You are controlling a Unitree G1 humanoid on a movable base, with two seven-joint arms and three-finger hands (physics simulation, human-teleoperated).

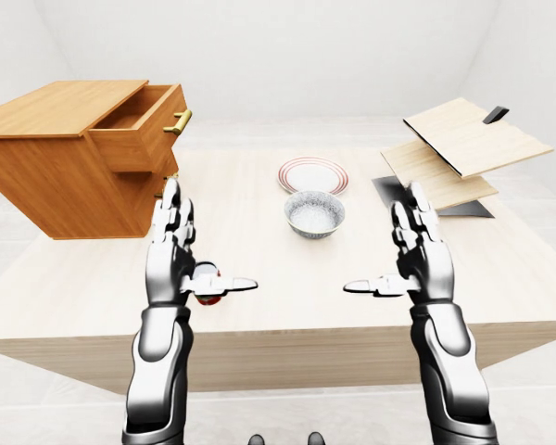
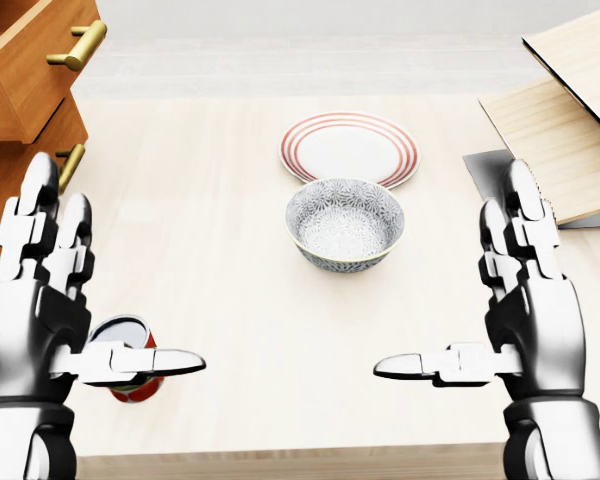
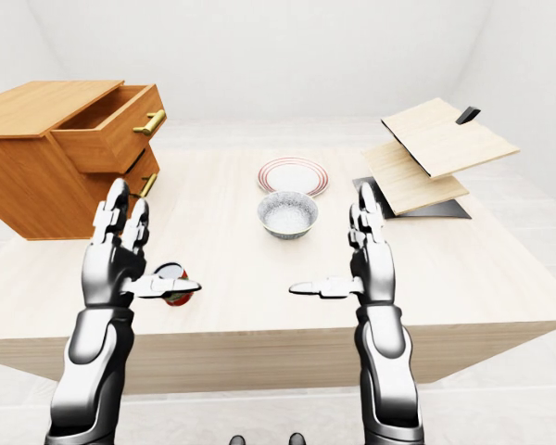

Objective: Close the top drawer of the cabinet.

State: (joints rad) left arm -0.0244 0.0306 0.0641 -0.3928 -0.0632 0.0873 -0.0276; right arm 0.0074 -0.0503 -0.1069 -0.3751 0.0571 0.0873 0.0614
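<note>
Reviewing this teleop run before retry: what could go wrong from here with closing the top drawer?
1. The left hand is open, apart from the top drawer, and a red can stands right under its thumb; swinging toward the cabinet could tip it.
2. The drawer sticks out with a brass handle; a push off-centre or on the handle might skew it or shift the cabinet.
3. The bowl and plate sit between the hands; a right hand sweep could hit them.
</note>
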